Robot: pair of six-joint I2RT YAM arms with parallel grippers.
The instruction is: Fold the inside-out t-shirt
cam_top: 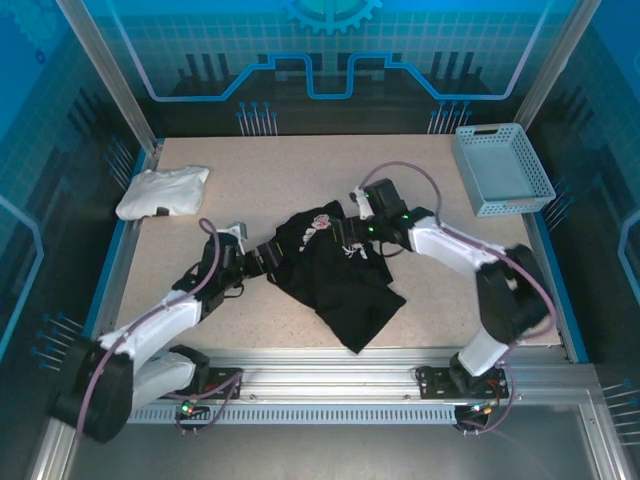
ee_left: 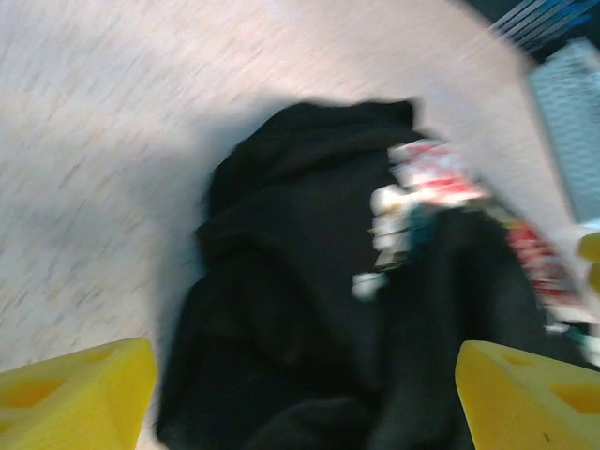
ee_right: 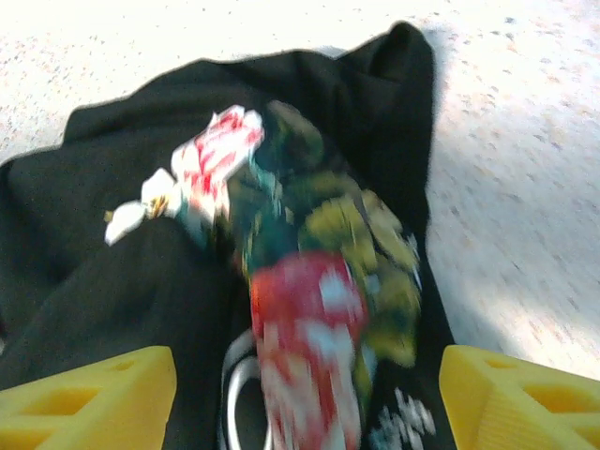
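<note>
Left fingers (ee_left: 75, 394) and right fingers (ee_right: 525, 398), both spread wide and grasping nothing, poised over the crumpled black t-shirt (cam_top: 345, 285) on the tabletop (cam_top: 280, 170), floral print showing.

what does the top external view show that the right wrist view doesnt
From above: the white folded garment at the far left of the table, the light blue basket at its far right, and the left pincer at the left side of the crumpled black t-shirt. From the right wrist: the print close up, in blurred red, white and green patches, some white script near the bottom edge, and the right pincer with yellow fingertips wide apart. Shared: the black t-shirt lying on the speckled table.
</note>
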